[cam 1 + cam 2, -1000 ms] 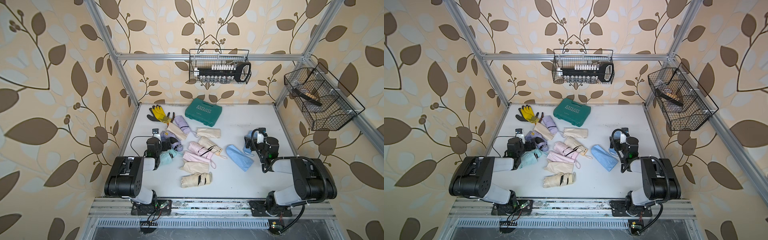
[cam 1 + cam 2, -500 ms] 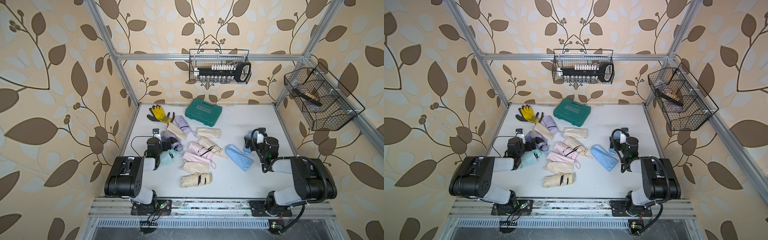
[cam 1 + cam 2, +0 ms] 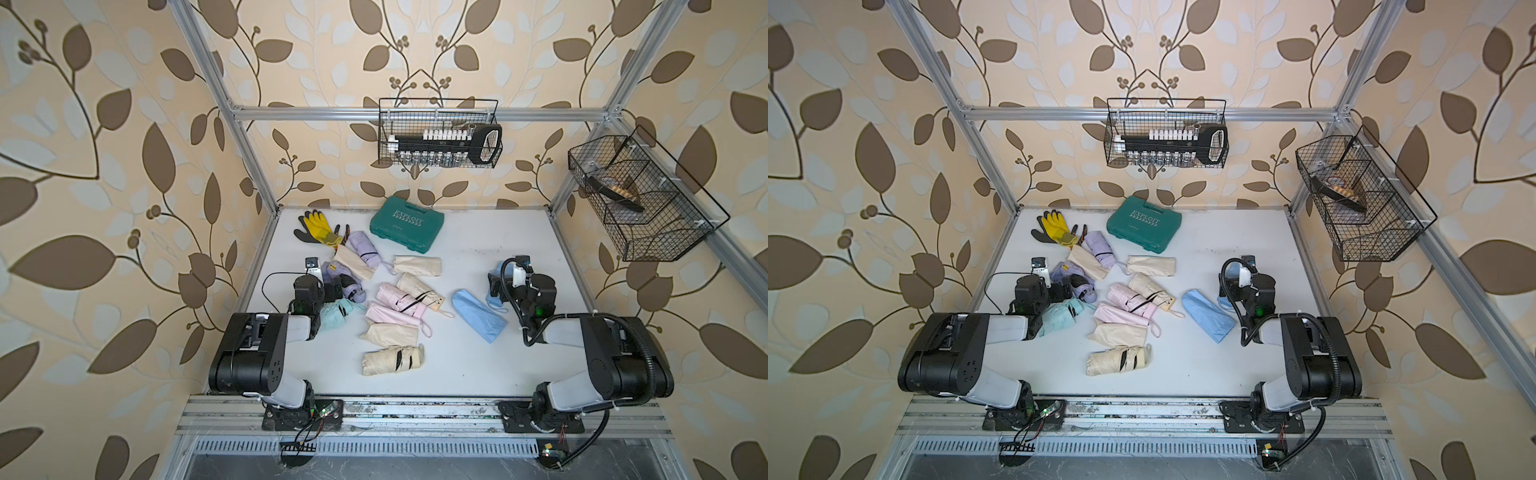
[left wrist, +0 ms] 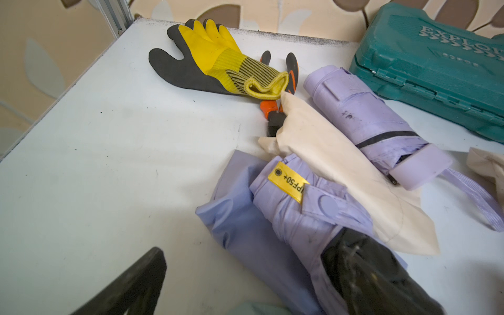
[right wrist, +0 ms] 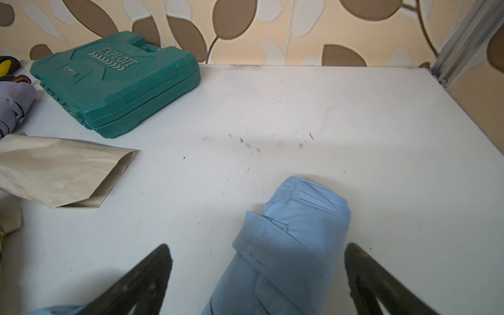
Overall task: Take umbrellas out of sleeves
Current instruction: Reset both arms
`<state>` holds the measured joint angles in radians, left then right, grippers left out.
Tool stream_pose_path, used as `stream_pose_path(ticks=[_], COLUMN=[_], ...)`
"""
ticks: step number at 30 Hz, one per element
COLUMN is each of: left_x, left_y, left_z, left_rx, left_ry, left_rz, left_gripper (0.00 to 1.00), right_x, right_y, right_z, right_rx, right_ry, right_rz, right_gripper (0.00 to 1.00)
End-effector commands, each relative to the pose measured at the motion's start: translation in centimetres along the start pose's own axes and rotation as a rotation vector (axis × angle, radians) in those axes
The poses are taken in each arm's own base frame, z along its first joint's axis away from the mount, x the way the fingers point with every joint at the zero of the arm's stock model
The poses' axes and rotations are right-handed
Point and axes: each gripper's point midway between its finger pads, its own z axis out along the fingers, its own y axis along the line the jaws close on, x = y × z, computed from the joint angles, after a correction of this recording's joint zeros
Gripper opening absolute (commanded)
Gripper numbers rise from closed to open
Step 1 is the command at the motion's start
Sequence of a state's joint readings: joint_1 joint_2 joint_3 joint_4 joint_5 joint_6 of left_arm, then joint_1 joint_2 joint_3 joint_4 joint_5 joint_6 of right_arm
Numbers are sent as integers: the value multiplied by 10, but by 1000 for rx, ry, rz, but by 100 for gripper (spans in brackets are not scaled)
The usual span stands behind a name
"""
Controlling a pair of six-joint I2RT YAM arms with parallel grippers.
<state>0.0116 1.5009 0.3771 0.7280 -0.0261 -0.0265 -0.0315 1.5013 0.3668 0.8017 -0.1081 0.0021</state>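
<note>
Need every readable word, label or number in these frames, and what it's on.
"EXPLOIT": lid of the green case.
"53PCS": small print under it, faint.
"PF50+": yellow tag on the lilac umbrella; first letter hidden.
White label on the left arm's wrist: too small to read.

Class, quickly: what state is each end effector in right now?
Left end effector: open, holding nothing.
Right end effector: open, straddling the blue umbrella, not gripping.
</note>
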Motion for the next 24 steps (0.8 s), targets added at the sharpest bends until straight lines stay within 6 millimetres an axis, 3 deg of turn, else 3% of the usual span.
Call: stream_pose_path(ticks=[1, 15, 21, 24], left_x=[-9, -8, -9, -9], left_y=[-5, -5, -5, -5], left_z=[0, 0, 0, 0], left_rx=[12, 13, 13, 13], left_ry=[-24, -22, -23, -24], left_rz=[17, 17, 17, 17], left_gripper=[99, 99, 99, 99], right_x=[-3, -5, -22, -11], right_y=[0, 0, -3, -3], right_z=[4, 2, -7, 3], right_rx=[8, 9, 29, 22], right_ry=[2, -6, -22, 9], right_rz=[-14, -13, -7, -6], right_gripper=[99, 99, 99, 99])
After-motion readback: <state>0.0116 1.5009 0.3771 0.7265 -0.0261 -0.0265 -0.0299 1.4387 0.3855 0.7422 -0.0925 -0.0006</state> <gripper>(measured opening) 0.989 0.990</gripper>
